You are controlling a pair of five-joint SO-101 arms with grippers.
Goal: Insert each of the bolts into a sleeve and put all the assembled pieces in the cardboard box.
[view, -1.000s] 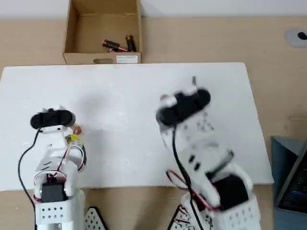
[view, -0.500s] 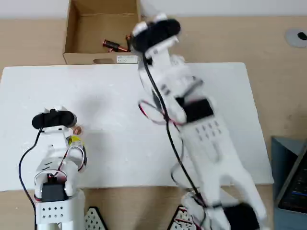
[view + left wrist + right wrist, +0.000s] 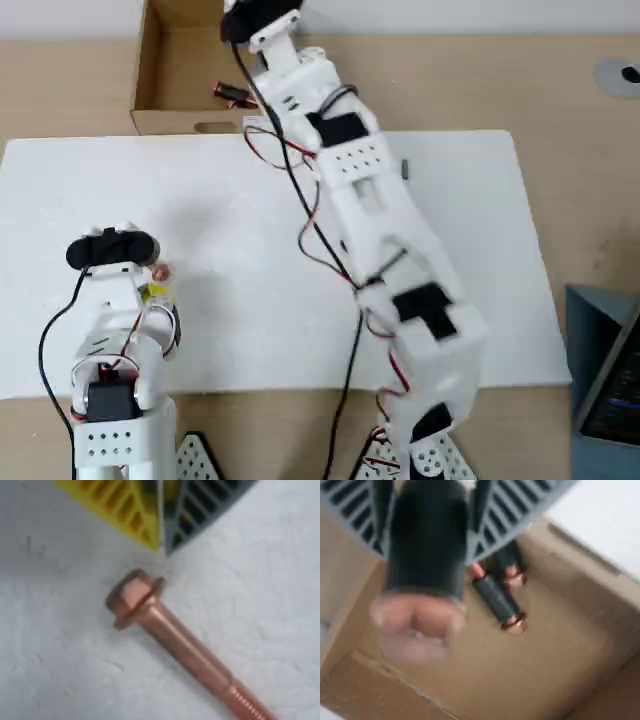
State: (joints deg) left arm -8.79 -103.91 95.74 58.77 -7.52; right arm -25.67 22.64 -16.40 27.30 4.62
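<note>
My right gripper [image 3: 262, 18] hangs over the cardboard box [image 3: 160, 70], shut on an assembled piece: a black sleeve [image 3: 427, 540] with a copper bolt head [image 3: 417, 625] sticking out below the fingers. Two more assembled pieces [image 3: 497, 600] lie on the box floor [image 3: 545, 680], one of them the dark piece [image 3: 232, 93] in the high view. On the white mat [image 3: 240, 300] at the left lies a loose copper bolt [image 3: 170, 640] [image 3: 163, 270]. My left gripper [image 3: 161, 545] [image 3: 155, 282] is shut, its tips just beside the bolt's head, not holding it.
A small dark item [image 3: 405, 168] lies on the mat to the right of the outstretched right arm. A laptop corner [image 3: 605, 370] shows at the right edge, and a grey disc [image 3: 620, 75] sits on the wooden table at the far right.
The right arm has swung from the middle of the mat out toward the far left, carrying its piece over the box. The left arm and the loose bolt have stayed put.
</note>
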